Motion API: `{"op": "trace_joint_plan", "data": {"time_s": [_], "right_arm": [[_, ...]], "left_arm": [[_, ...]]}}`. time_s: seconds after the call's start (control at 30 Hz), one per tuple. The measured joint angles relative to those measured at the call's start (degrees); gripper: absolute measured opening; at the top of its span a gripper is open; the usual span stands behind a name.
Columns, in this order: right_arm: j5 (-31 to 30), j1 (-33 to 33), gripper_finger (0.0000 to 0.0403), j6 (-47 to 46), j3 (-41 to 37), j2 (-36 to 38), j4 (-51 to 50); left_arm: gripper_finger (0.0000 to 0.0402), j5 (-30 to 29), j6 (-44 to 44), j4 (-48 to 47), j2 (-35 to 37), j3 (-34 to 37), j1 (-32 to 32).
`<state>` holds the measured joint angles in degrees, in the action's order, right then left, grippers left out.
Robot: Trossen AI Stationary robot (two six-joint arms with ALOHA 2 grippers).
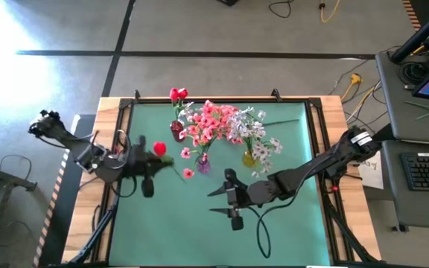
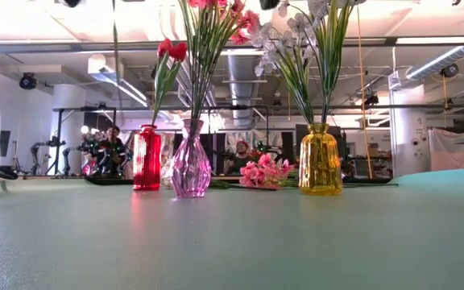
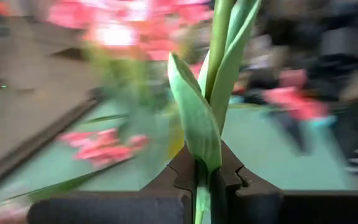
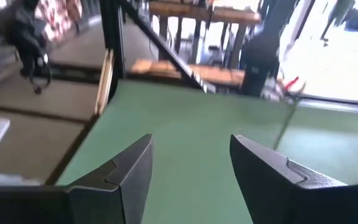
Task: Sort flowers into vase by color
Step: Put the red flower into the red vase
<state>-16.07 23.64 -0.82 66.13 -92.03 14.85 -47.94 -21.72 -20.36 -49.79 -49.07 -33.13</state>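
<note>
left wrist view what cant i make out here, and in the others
- Left wrist view: motion blur smears everything behind the green stem; the bloom is cut off by the top edge.
- Low view: the blossoms above the yellow vase are cropped at the top.
- Right wrist view: the open right gripper faces bare mat; no flowers show.

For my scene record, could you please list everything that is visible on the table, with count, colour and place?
table mat: one, green, covers the table.
red vase: one, holds red flowers.
purple vase: one, holds pink flowers.
yellow vase: one, holds white flowers.
loose pink flowers: one spray, lying behind the vases.
red flower: one, green stem in left gripper.
left gripper: fingers shut on stem.
right gripper: fingers open, empty.
</note>
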Motion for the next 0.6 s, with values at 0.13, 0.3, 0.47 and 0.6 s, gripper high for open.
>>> {"op": "trace_joint_plan", "data": {"time_s": [0.13,0.3,0.47,0.6], "right_arm": [[-0.02,0.00,0.0206,-2.20,0.00,1.28,-5.57],[-0.02,0.09,0.0206,-2.00,-0.02,1.59,-6.84],[-0.03,-0.04,0.0206,-1.48,-0.02,1.56,-6.86],[-0.33,-0.04,0.0206,-0.06,-0.02,1.53,-6.86]], "left_arm": [[0.0000,-5.65,-0.66,-12.62,-0.71,-5.87,1.50],[0.0000,-8.10,6.69,-13.61,0.26,-7.57,6.92],[0.0000,-1.72,12.09,-12.10,2.31,-7.49,16.39],[0.0000,3.54,19.68,-8.39,3.15,-7.44,25.89]]}}
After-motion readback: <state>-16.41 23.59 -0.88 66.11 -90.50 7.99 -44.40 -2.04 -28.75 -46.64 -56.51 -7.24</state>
